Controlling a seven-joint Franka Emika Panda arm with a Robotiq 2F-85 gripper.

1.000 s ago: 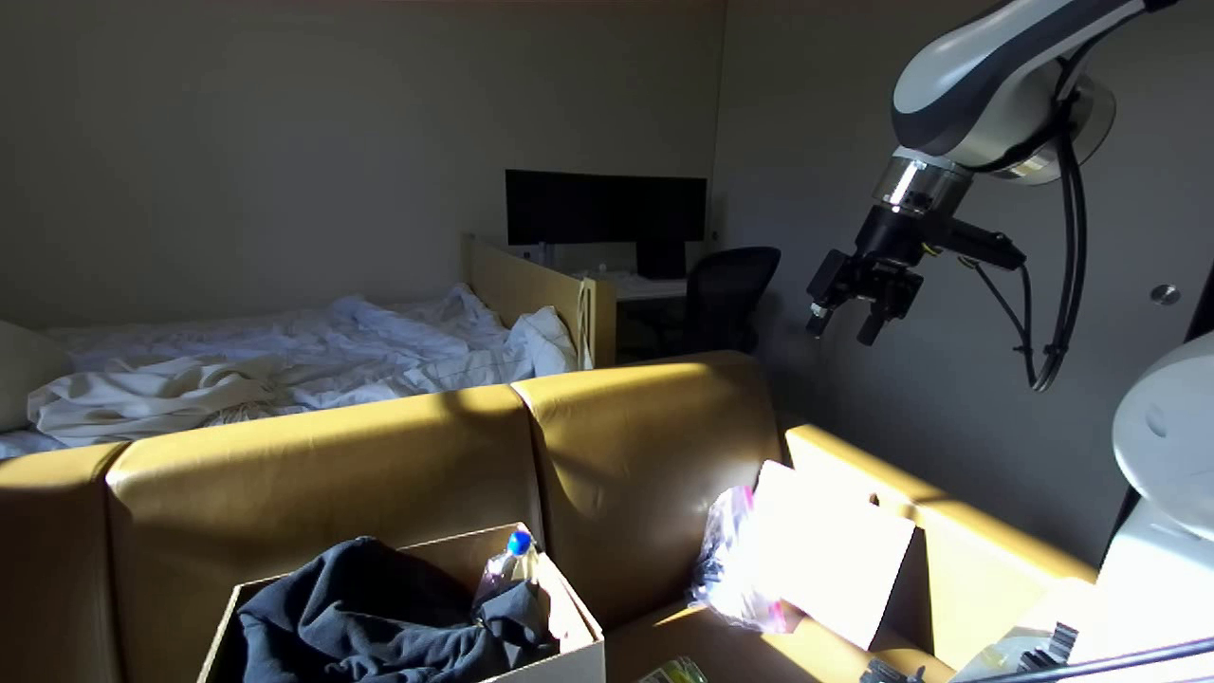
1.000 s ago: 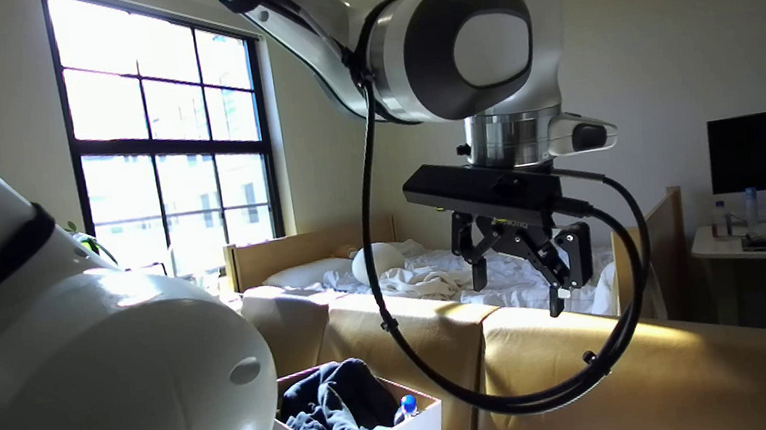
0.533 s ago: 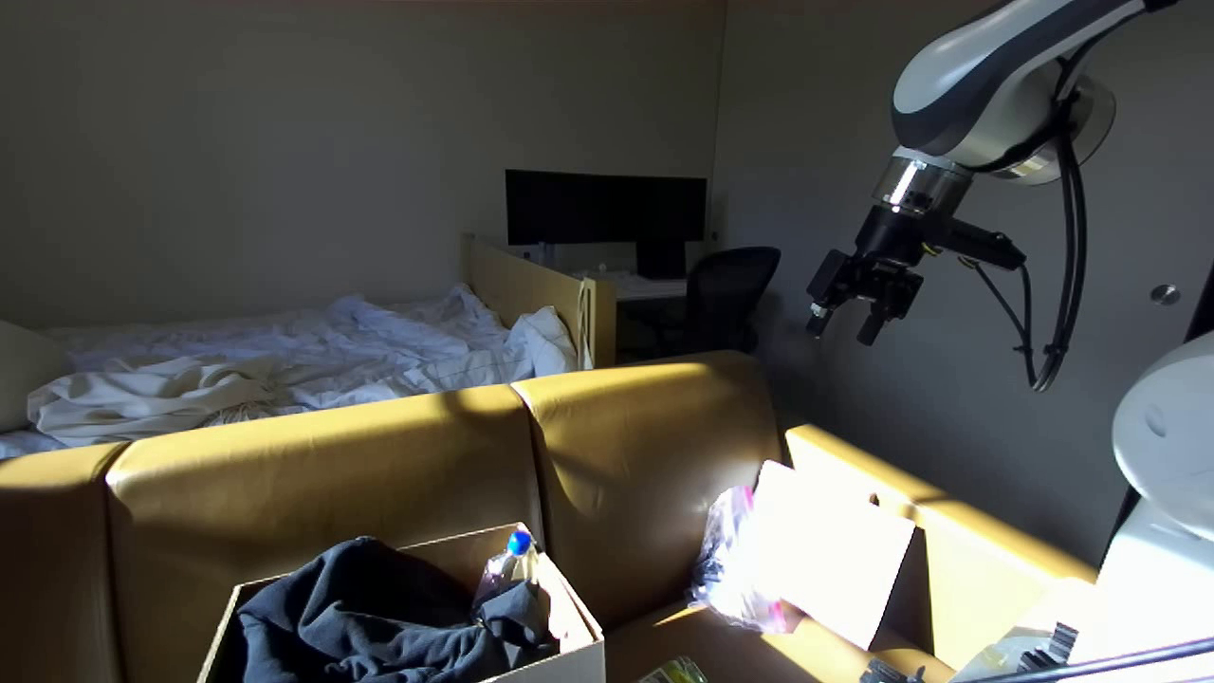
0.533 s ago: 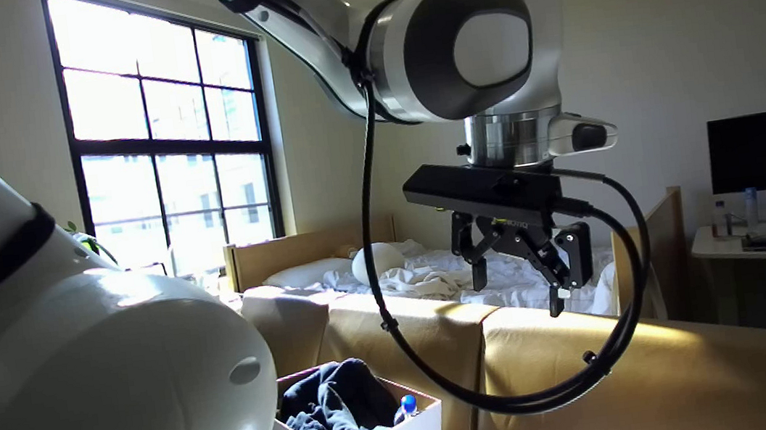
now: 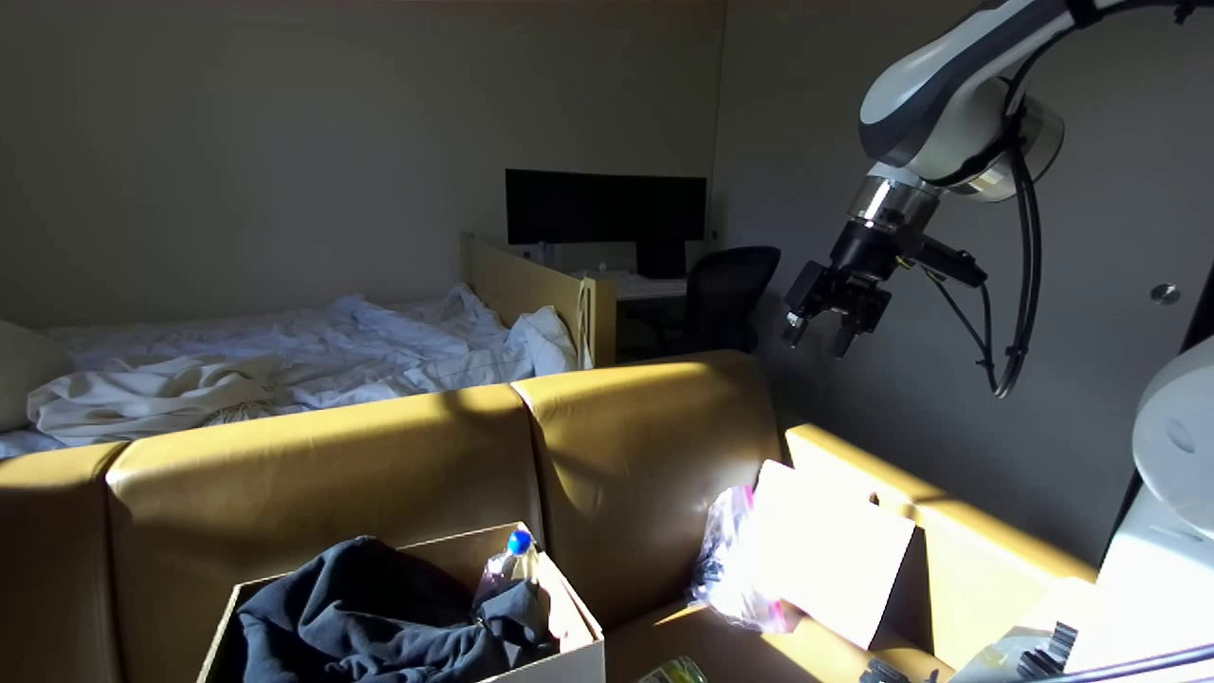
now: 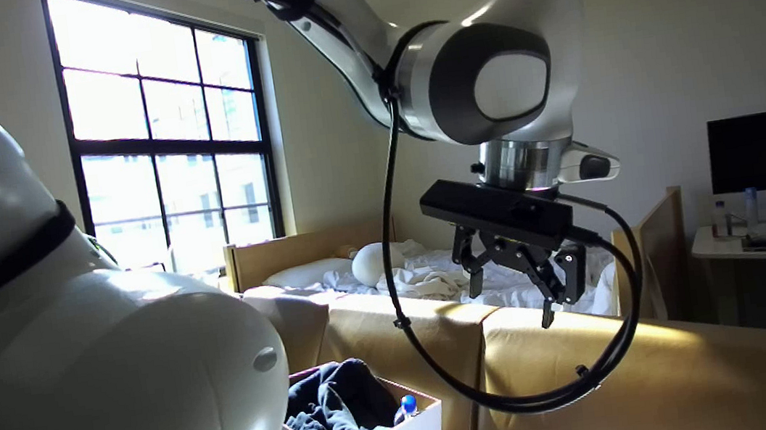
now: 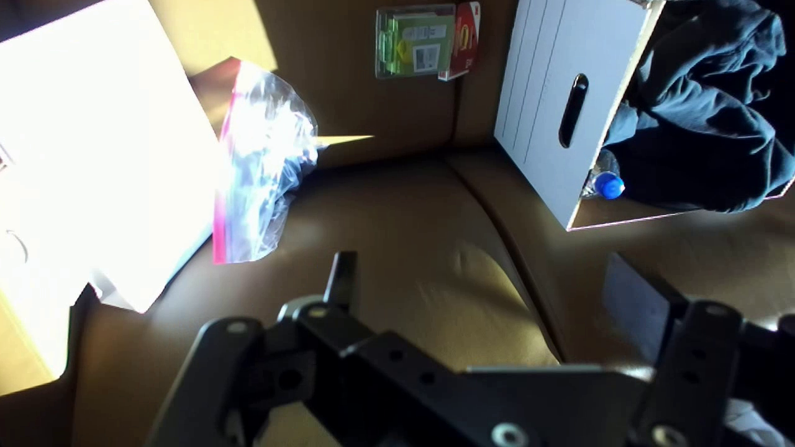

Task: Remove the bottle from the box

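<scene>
The small clear bottle with a blue cap (image 5: 519, 544) stands at one corner inside the box (image 5: 574, 662), beside dark cloth that hides its lower part. The bottle also shows in an exterior view (image 6: 408, 406) and in the wrist view (image 7: 608, 185). The box sits on the sofa; its outer wall with a hand slot shows in the wrist view (image 7: 540, 105). My gripper (image 5: 817, 342) is open and empty, high above the sofa and well away from the box. Its spread fingers show in an exterior view (image 6: 512, 305) and in the wrist view (image 7: 482, 279).
The tan sofa backrest (image 5: 654, 436) rises behind the box. Dark cloth (image 7: 702, 118) fills much of the box. A clear plastic bag (image 7: 264, 167), a bright white panel (image 7: 99, 155) and a green and red package (image 7: 425, 43) lie on the sofa.
Over the last half second the arm has moved, carrying the open gripper left and slightly down in an exterior view, tilting a little. Bottle and box have not moved.
</scene>
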